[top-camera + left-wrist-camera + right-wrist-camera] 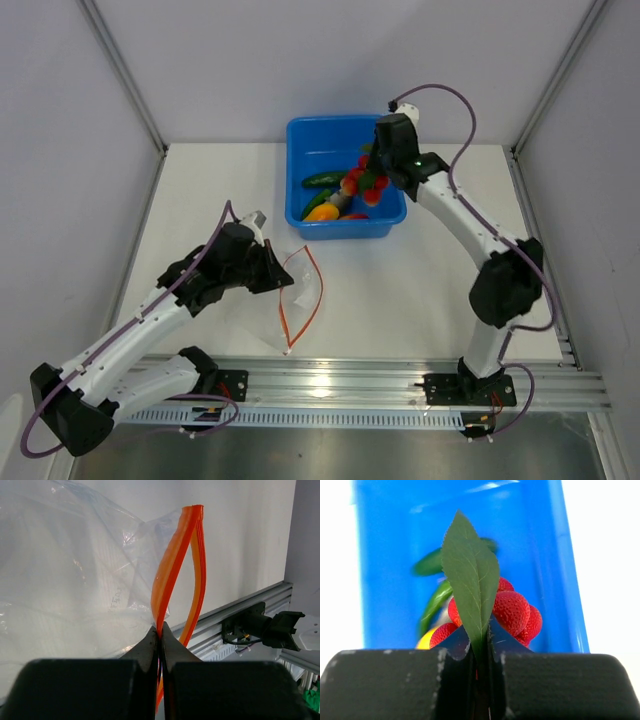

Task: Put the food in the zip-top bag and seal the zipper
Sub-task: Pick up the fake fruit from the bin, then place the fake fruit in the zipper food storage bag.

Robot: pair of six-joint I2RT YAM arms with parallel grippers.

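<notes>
Now mid-pick: my right tool [480,637], inside the blue tub [296,170] at upper centre, is pinched on the leaf [470,575] of a red fruit cluster [512,611]. My left tool [160,632] clamps the zipper [172,570], holding the zip-top bag [305,290] agape left of centre. Next, I judge: lift, carry over, drop into that mouth.
</notes>
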